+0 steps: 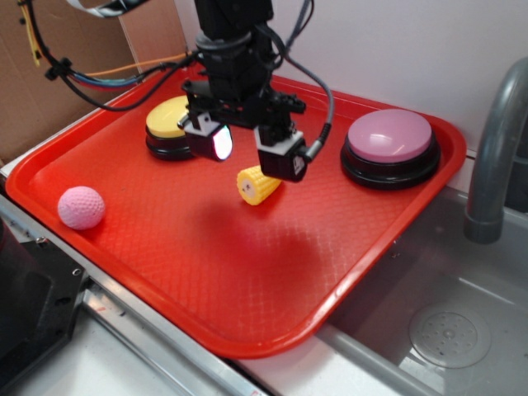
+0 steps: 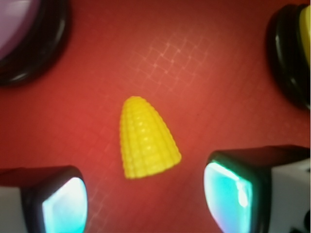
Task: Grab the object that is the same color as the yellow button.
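The small yellow toy corn piece (image 1: 257,185) lies on its side on the red tray (image 1: 247,280). In the wrist view the corn (image 2: 145,140) lies just beyond the gap between my two fingers, tip pointing away. My gripper (image 1: 247,148) hovers above and slightly in front of the corn, open and empty, its glowing pads (image 2: 65,206) spread wide. The yellow button (image 1: 169,120) with a black base sits at the tray's back left, partly hidden by the gripper; its edge shows in the wrist view (image 2: 296,58).
A pink-purple button (image 1: 389,142) stands at the tray's back right. A pink dimpled ball (image 1: 81,206) rests near the tray's left edge. A grey faucet (image 1: 495,148) and sink (image 1: 445,330) are to the right. Cables hang at the back left.
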Motion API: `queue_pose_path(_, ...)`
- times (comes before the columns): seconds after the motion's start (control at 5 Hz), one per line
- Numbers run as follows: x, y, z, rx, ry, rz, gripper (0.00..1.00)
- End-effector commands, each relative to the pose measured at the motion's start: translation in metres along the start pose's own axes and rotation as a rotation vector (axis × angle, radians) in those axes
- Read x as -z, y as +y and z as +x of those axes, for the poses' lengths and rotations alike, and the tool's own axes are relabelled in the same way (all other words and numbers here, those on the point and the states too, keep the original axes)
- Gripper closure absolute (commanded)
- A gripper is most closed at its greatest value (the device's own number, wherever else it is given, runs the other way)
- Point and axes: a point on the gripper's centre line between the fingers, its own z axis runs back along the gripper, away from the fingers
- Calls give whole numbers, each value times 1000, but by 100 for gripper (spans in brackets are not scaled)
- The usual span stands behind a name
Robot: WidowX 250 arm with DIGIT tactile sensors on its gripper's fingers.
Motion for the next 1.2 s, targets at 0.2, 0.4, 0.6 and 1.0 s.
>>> queue_pose_path(0.2, 20, 5, 10, -27, -31, -27, 100)
queue_pose_path(0.4, 15, 8, 10, -18, -24, -41, 100)
queue_pose_path(0.6, -13, 11, 14, 58, -37, 10, 100)
queue_pose_path(1.0, -85, 55, -1, 141, -113, 24, 100)
